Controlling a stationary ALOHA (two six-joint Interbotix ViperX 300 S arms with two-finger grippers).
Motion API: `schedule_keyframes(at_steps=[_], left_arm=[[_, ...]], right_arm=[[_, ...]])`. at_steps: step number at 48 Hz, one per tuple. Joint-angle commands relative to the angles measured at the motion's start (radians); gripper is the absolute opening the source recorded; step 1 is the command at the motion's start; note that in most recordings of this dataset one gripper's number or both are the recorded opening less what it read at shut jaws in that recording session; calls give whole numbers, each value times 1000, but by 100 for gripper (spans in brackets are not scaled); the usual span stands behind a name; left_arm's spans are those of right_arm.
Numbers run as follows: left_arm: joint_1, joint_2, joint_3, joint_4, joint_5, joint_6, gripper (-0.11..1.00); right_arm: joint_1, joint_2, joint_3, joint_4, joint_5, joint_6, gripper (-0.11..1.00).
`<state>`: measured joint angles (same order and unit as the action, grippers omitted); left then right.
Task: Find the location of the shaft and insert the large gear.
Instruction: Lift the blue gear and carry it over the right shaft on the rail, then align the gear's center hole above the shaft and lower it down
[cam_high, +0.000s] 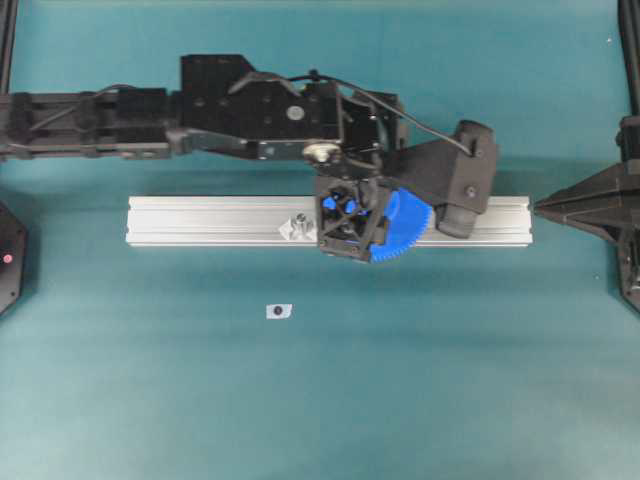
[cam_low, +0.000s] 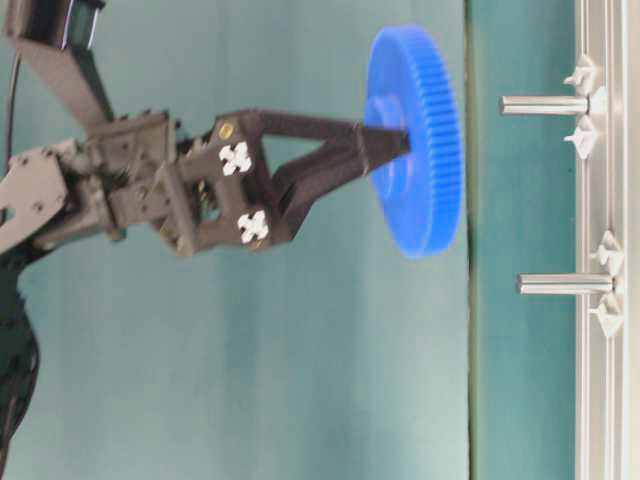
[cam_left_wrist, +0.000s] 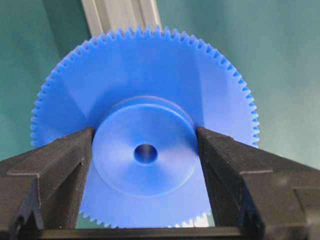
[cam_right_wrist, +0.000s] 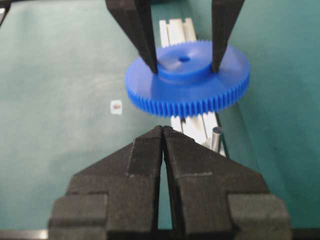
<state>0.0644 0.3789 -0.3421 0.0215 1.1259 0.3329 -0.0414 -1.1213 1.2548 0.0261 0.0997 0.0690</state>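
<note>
A big flat blue plastic gear (cam_left_wrist: 145, 150) with fine teeth all round was held in the air above a long silver aluminium rail (cam_high: 200, 222) that lay left to right across a teal table (cam_high: 300, 400). The left gripper (cam_left_wrist: 145, 155) gripped the gear by its raised round hub, one black finger (cam_left_wrist: 60, 165) pressed against each side, so the jaws stood fairly wide apart and were closed on the hub. The small centre hole faced the wrist camera.

In the table-level view, which is turned on its side, the gear was clear of the rail and touched nothing else. Two thin grey metal pins stood out from the rail, each between a pair of clear diamond-shaped mounts. The shaft (cam_low: 545, 104) was nearer the level of the gear's hub; the other pin (cam_low: 565, 284) sat farther along. Neither pin had entered the hole.

From overhead, the left arm (cam_high: 230, 105) stretched in from the left edge, reaching past the middle of the rail, with its wrist bent steeply so the fingers pointed down at the rail. The gear showed just right of the gripper body, over the rail's near edge.

The right gripper (cam_right_wrist: 163, 145) hung back at the right side, its two black fingers pressed together and holding nothing.

A small white tag (cam_high: 278, 311) with a dark spot lay on the table, nearer than the rail.
</note>
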Motion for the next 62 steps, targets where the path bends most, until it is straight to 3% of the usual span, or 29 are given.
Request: schedule_keyframes(at_steps=[1,31,62], left_arm=[[2,-9,-58,5,-3,9,70],[20,161,-272,5,106,81,70],[35,212,-293,5,127,81,70]], right_arm=[[-3,5,-12,2,-5,9,6],[-5,0,-3,2,-5,9,6],[-6,-21,3,2,-5,9,6]])
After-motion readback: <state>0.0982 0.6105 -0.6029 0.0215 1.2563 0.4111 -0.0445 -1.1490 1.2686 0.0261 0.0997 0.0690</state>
